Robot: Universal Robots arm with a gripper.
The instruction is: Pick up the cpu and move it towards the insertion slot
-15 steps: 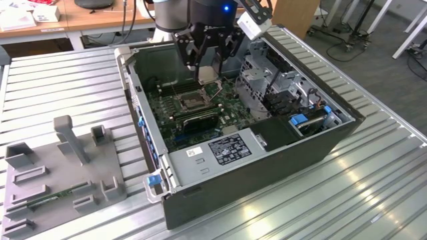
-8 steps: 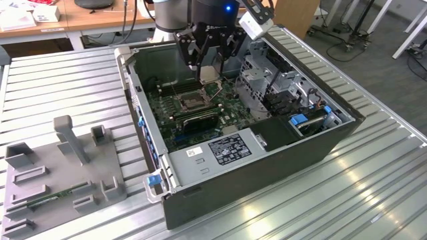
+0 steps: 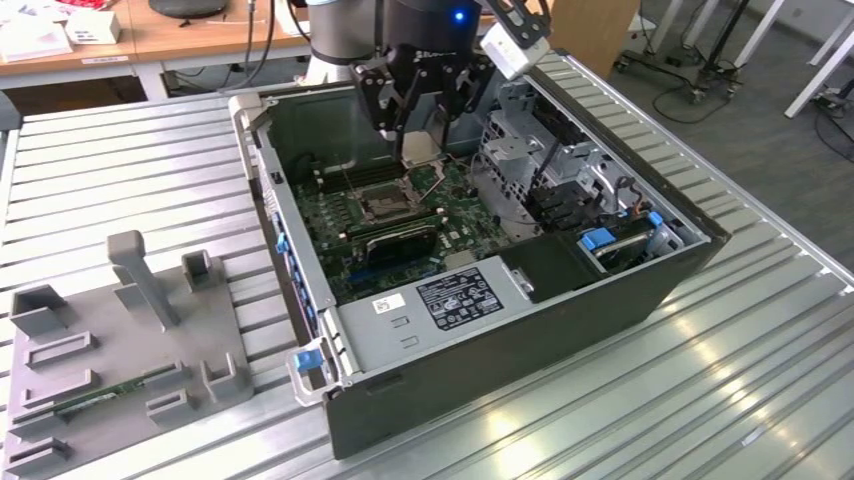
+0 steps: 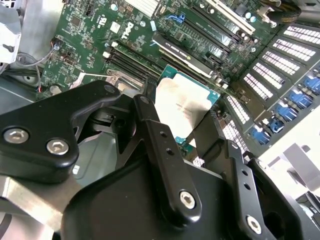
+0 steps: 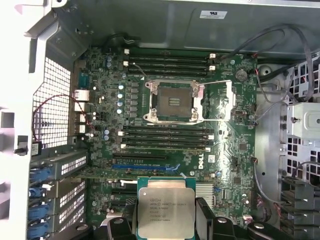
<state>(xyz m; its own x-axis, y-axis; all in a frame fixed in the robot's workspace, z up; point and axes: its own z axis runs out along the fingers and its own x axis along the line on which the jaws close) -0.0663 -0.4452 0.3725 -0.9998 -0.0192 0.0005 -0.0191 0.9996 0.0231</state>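
I have the cpu (image 5: 166,207) clamped edge to edge between my gripper's (image 5: 165,220) black fingers (image 4: 165,150), silver top facing the first wrist camera. In the second wrist view the chip (image 4: 181,102) hangs clear above the motherboard (image 4: 95,25), not touching it. Beyond the cpu on the board (image 5: 235,150) come black memory slots (image 5: 167,137), then the socket (image 5: 172,101), its dark centre bare and its silver frame swung open to one side. More memory slots lie past the socket. In the exterior view the gripper (image 3: 418,140) hovers over the open case (image 3: 534,330), above the socket (image 3: 375,206). A grey tray (image 3: 127,340) sits close beside the case, on the exterior view's left.
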